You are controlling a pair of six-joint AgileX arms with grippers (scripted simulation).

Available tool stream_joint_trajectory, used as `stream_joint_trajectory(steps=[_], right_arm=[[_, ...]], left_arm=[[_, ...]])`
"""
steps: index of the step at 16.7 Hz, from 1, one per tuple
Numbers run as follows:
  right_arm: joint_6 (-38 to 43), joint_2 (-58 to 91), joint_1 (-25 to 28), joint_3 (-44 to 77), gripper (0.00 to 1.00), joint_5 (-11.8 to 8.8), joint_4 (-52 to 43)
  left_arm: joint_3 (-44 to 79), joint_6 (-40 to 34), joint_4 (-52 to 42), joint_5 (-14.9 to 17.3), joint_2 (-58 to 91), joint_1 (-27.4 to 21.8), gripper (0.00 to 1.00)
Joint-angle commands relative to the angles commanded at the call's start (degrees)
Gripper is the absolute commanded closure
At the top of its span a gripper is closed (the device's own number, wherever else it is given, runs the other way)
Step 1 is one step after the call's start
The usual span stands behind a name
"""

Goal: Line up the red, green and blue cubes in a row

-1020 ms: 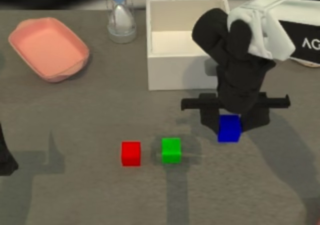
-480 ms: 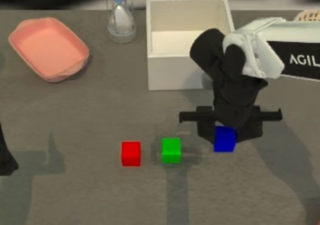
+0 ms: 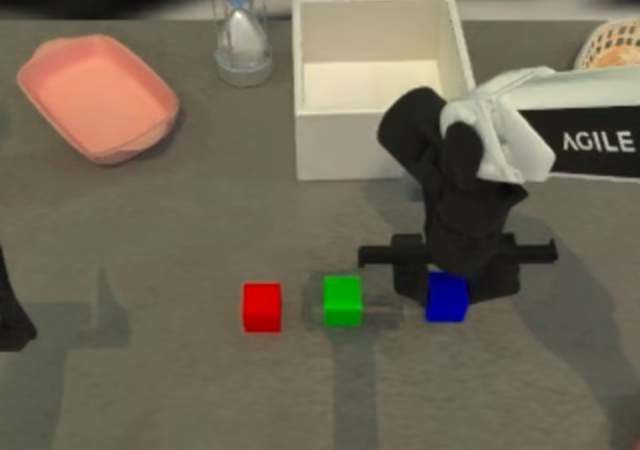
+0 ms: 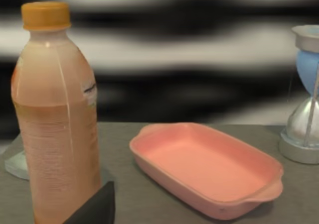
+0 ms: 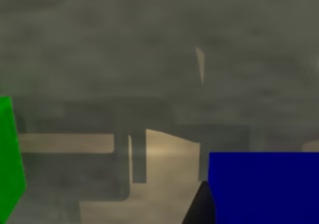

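Blue cube [image 3: 446,297] pinched in right gripper [image 3: 447,288], low over table [image 3: 150,390], just right of green cube [image 3: 342,300], a gap between them. Red cube [image 3: 262,306] farther left, roughly level with green. Contact with table not discernible.

Likely risks: release from any height, hence a bounce or a roll off the line; slight drift left on the way down, hence a knock on green; fingers spreading unevenly, hence a twist on release.

No long axis to name, all sides equal. Faces about square to the row, top face flat.

Behind: white box [image 3: 380,80], hourglass [image 3: 240,30], pink dish [image 3: 95,95]. Left arm parked at left edge, beside bottle [image 4: 55,119].
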Motion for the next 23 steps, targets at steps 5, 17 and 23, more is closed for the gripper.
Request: stream_joint_trajectory(steps=[5, 17, 23], right_arm=[[0.00, 0.00, 0.00, 0.00, 0.55, 0.00, 0.00], [0.00, 0.00, 0.00, 0.00, 0.00, 0.00, 0.00], [-0.01, -0.36, 0.01, 0.77, 0.00, 0.01, -1.00]], left_arm=[[0.00, 0.00, 0.00, 0.00, 0.00, 0.00, 0.00], [0.00, 0.00, 0.00, 0.00, 0.00, 0.00, 0.00], [0.00, 0.00, 0.00, 0.00, 0.00, 0.00, 0.00]])
